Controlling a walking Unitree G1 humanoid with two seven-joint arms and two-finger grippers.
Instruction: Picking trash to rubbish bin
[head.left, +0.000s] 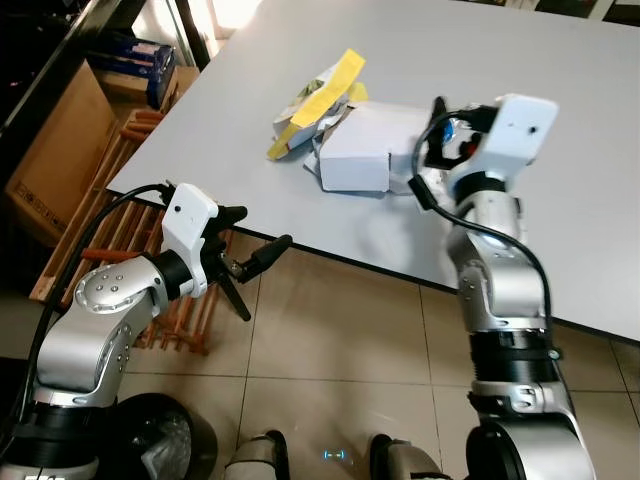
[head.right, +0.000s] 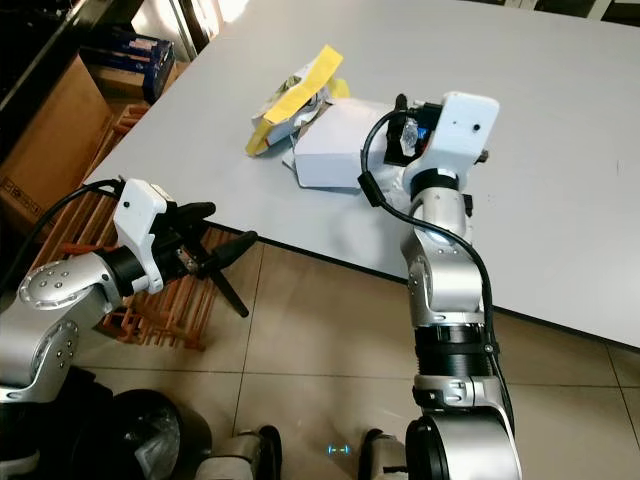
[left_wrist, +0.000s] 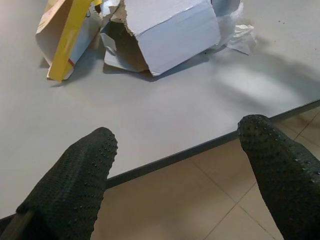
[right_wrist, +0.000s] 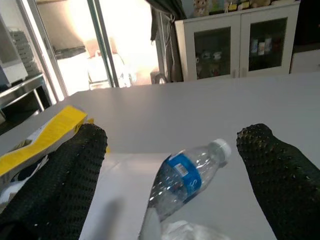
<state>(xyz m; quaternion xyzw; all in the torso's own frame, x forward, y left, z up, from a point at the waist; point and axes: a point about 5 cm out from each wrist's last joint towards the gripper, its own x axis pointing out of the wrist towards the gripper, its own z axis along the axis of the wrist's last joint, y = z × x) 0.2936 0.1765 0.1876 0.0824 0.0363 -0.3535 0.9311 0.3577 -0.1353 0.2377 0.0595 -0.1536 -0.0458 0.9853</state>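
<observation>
The right gripper (right_wrist: 170, 175) is wide open, and the plastic bottle (right_wrist: 187, 175) lies between its jaws. The left gripper (left_wrist: 175, 175) is also wide open, and the torn white box (left_wrist: 165, 35) is well ahead of it.

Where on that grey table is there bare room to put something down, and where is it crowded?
The table is bare beyond the right pincer, out to its far side, and along the near edge before the left pincer. It is crowded where the yellow packet, white box and plastic bottle cluster.
</observation>
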